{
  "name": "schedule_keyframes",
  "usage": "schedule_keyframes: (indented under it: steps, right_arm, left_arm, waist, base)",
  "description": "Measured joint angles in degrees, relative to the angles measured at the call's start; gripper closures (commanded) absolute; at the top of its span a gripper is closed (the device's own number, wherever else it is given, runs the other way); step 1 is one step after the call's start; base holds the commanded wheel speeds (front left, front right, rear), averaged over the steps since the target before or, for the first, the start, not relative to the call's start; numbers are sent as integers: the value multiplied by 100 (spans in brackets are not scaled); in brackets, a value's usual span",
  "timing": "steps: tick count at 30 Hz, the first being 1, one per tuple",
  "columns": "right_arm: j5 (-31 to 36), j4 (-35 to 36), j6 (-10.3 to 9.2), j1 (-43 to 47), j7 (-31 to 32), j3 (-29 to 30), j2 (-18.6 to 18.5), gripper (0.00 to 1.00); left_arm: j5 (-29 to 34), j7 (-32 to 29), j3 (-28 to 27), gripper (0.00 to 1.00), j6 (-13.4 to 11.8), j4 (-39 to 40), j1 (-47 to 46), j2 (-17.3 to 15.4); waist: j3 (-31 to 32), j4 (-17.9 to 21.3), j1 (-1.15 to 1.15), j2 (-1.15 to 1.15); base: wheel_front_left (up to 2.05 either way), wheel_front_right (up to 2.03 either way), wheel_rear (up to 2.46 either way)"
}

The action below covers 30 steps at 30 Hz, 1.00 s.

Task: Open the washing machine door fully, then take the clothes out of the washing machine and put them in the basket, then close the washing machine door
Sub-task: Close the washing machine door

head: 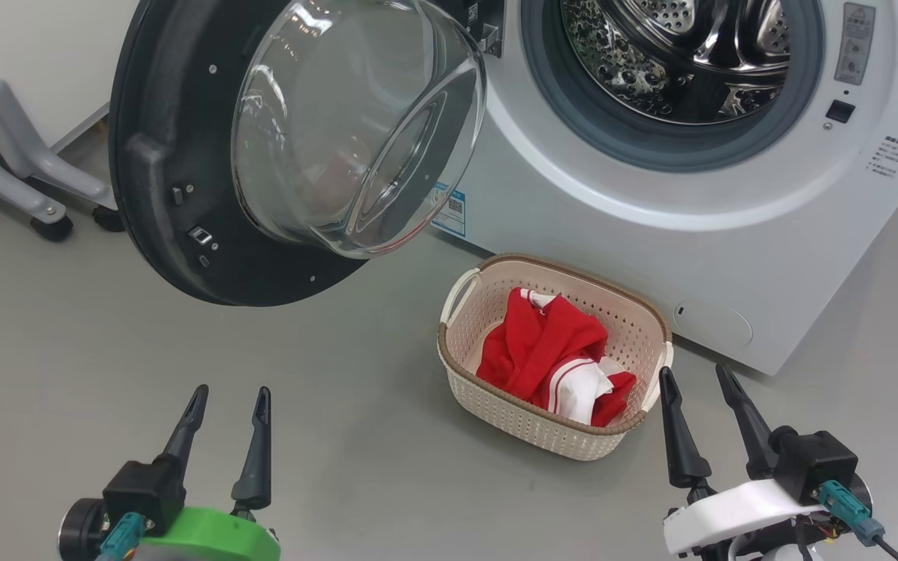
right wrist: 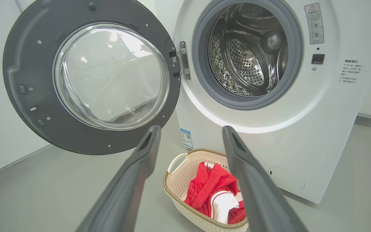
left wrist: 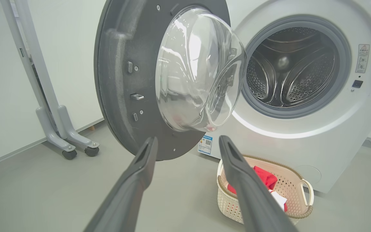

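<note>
Door (head: 160, 195): one, upper left, swung wide.
Basket (head: 511, 413): one, centre, held red clothes (head: 542, 351).
Left gripper (head: 232, 389), right gripper (head: 693, 368): two, fingers spread, empty.

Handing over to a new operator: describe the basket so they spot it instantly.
Find the white washing machine with its door swung open. On the floor right before it sits the basket. It is cream, perforated, brown-rimmed, holding red-and-white clothes.

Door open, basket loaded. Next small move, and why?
Probably bring the left end effector to the free edge of the washing machine door to start swinging it shut: the drum looks empty, the clothes lie in the basket, the door stands wide open, and that end effector is open and empty.
</note>
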<state>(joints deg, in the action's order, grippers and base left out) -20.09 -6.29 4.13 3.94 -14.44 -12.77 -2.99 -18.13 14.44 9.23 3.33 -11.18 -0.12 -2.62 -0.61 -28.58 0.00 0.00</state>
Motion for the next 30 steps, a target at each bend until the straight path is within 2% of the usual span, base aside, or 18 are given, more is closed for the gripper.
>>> schedule_keyframes:
  steps: [7,30]
  right_arm:
    - [0,-35,33,-6,0,-88,15,0]
    - [0,-121,79,-152,0,-208,19,0]
  left_arm:
    - [0,0,-66,0,0,9,5,-3]
    - [0,0,-201,0,-10,170,13,-7]
  waist:
    - [9,-139,0,0]
    - [-112,-191,0,0]
  base:
    - [0,0,0]
    - [0,0,0]
